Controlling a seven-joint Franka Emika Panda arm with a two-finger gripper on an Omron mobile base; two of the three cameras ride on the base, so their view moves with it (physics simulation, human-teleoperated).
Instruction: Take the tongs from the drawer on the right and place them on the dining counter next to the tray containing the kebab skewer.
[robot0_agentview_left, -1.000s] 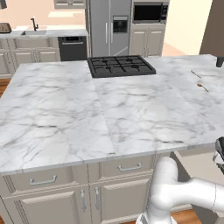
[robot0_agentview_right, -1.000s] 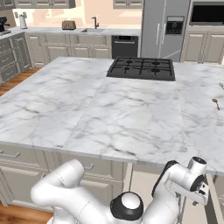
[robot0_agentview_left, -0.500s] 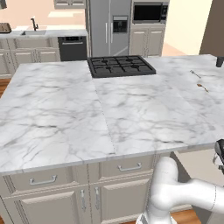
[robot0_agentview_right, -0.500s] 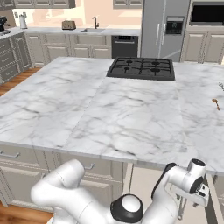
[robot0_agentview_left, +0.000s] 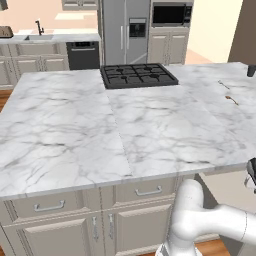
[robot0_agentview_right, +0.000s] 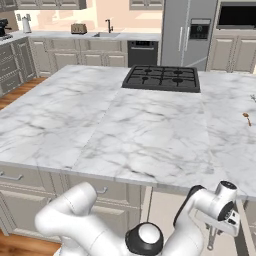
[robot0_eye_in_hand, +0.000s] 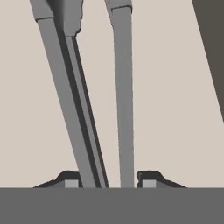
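Across the left base view, the dining counter (robot0_agentview_left: 125, 125) spreads wide and white with grey veins, a black gas hob (robot0_agentview_left: 138, 75) at its far edge and thin cutlery pieces (robot0_agentview_left: 227, 92) lying toward the right end; the arm's white elbow bends low at the lower right, below the counter's overhanging edge. From the right base view, the same slab (robot0_agentview_right: 125, 125) runs across the picture, and beneath its near right edge the arm reaches down into the drawer (robot0_agentview_right: 165, 212), whose pale inside shows beside the wrist; a slim grey piece by the hand may be the tongs (robot0_agentview_right: 212, 239), but it is too small to be sure. Along the hand view, the tongs (robot0_eye_in_hand: 74, 109) lie on the drawer's pale floor (robot0_eye_in_hand: 166, 109), their two narrow arms passing between the gripper (robot0_eye_in_hand: 108, 180) fingertips, which stand close on either side of them, at or almost at the metal.
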